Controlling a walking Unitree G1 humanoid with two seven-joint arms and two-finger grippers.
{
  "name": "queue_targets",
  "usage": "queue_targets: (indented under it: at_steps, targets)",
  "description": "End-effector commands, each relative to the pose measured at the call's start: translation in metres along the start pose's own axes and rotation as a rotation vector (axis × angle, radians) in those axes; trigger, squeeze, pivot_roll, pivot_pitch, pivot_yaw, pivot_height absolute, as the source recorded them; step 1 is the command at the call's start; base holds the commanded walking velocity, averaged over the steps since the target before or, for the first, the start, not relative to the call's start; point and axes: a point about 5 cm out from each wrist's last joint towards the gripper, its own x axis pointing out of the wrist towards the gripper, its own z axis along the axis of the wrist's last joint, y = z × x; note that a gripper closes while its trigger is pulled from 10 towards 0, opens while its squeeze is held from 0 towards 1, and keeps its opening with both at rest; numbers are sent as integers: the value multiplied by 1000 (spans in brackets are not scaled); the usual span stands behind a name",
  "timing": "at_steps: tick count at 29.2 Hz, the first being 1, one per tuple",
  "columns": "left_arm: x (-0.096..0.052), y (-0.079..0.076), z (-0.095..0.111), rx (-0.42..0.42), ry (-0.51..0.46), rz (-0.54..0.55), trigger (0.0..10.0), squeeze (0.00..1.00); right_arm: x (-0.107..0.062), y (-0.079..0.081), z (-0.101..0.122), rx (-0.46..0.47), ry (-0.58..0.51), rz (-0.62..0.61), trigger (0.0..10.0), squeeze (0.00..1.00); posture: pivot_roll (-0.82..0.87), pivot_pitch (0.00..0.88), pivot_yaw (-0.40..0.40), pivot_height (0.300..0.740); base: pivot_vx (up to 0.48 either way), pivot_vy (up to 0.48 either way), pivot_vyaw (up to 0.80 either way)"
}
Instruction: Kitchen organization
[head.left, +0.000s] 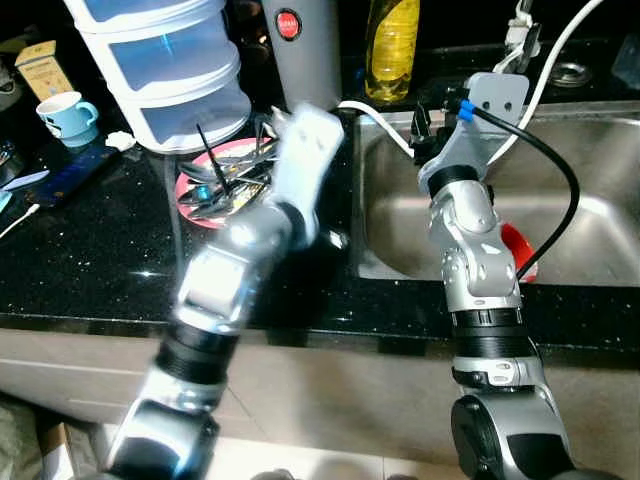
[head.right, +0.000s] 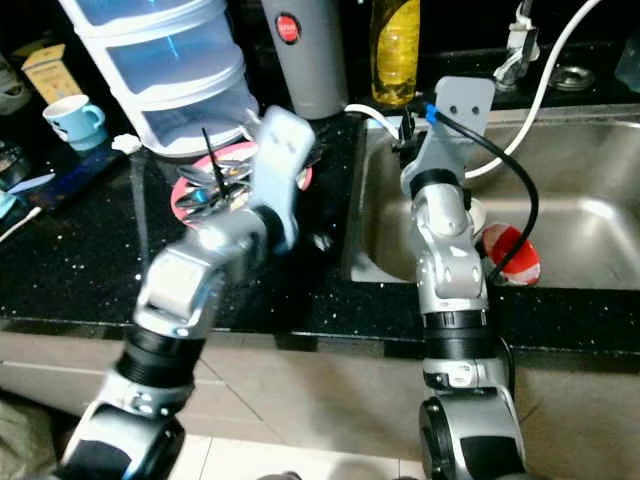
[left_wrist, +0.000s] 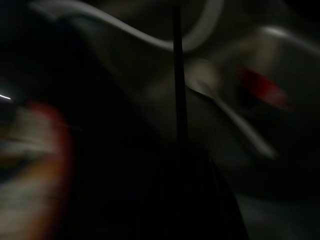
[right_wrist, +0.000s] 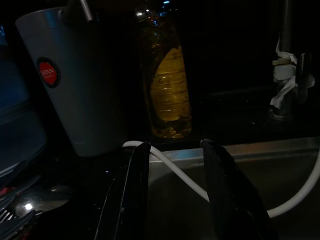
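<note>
A black speckled counter (head.left: 90, 270) runs along the wall, with a steel sink (head.left: 600, 215) set into its right part. Near the counter's back edge a pink plate (head.left: 190, 190) carries a heap of cutlery (head.left: 225, 185) (forks and spoons, dark handles sticking up), just in front of a stack of clear plastic drawers (head.left: 170, 70). A grey canister with a red badge (head.left: 305, 45) and a bottle of yellow liquid (head.left: 392, 40) stand at the back edge, and a light blue mug (head.left: 70, 115) sits toward the back left corner. A red and white item (head.left: 520, 250) lies in the sink, partly behind the right arm. A white hose (right_wrist: 165, 160) trails over the sink's rim. The left arm (head.left: 300, 170) is blurred above the strip of counter between plate and sink; I cannot tell the state of its gripper. The right gripper (right_wrist: 172, 150) hovers at the sink's back left corner, fingers parted and holding nothing, with the hose passing beyond them.
</note>
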Motion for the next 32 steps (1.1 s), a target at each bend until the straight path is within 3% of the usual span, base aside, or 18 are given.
queue_targets:
  at_steps: [1,3,6,8,13,14,15,19,20,21,22,23,24,26,27,29,31,32]
  targets:
    - [7,-3,-6,-51,-1,-71,10000,0,-1,1,1,-7,-2,-7,10000,0,101,27,164,740,0,0,0]
    - [12,-2,-3,-51,-16,-81,10000,0,0,-4,3,-15,-9,-31,10000,0,92,30,167,740,0,0,0]
    - [23,-3,9,-71,-56,-145,10000,0,2,-29,11,-56,-39,-171,10000,0,76,33,175,740,0,0,0]
    - [25,-4,11,-69,-60,-163,10000,0,2,-34,12,-68,-42,-196,10000,0,74,33,175,740,0,0,0]
    - [39,-2,20,0,-47,-179,10000,0,1,-67,12,-258,-16,-318,10000,0,64,37,178,740,0,0,0]
    - [40,-1,22,-4,-62,-173,10000,145,1,-68,13,-259,-20,-322,10000,0,64,37,178,740,0,0,0]
    - [41,0,24,-25,-81,-173,10000,1000,1,-69,14,-256,-22,-324,10000,0,59,41,178,740,0,0,0]
    - [39,5,36,-64,-193,-171,10000,1000,2,-68,17,-259,-40,-324,10000,0,54,43,177,740,0,0,0]
    - [31,9,53,-98,-315,-179,10000,1000,2,-65,19,-248,-59,-315,10000,0,61,44,174,740,0,0,0]
    - [27,11,59,-110,-360,-178,10000,1000,2,-64,20,-241,-65,-312,10000,0,63,43,173,740,0,0,0]
    - [24,14,63,-105,-394,-160,10000,718,2,-63,20,-236,-67,-309,10000,0,65,43,173,740,0,0,0]
    - [24,14,63,-105,-394,-160,10000,718,2,-63,20,-236,-67,-309,10000,0,65,43,173,740,0,0,0]
    - [19,21,68,-81,-421,-109,10000,0,2,-61,20,-221,-71,-301,10000,0,71,42,169,740,0,0,0]
    - [14,27,71,-43,-435,-53,10000,0,2,-59,20,-209,-74,-293,10000,0,75,40,168,740,0,0,0]
    - [8,38,72,24,-436,60,10000,0,3,-54,20,-193,-79,-275,10000,0,77,39,167,740,0,0,0]
    - [8,38,72,24,-436,60,10000,0,3,-54,20,-193,-79,-275,10000,0,77,39,167,740,0,0,0]
    - [-11,67,67,145,-381,327,10000,0,4,-44,18,-162,-80,-230,10000,0,106,36,159,740,0,0,0]
    - [-11,67,67,145,-381,327,10000,0,4,-44,18,-162,-80,-230,10000,0,106,36,159,740,0,0,0]
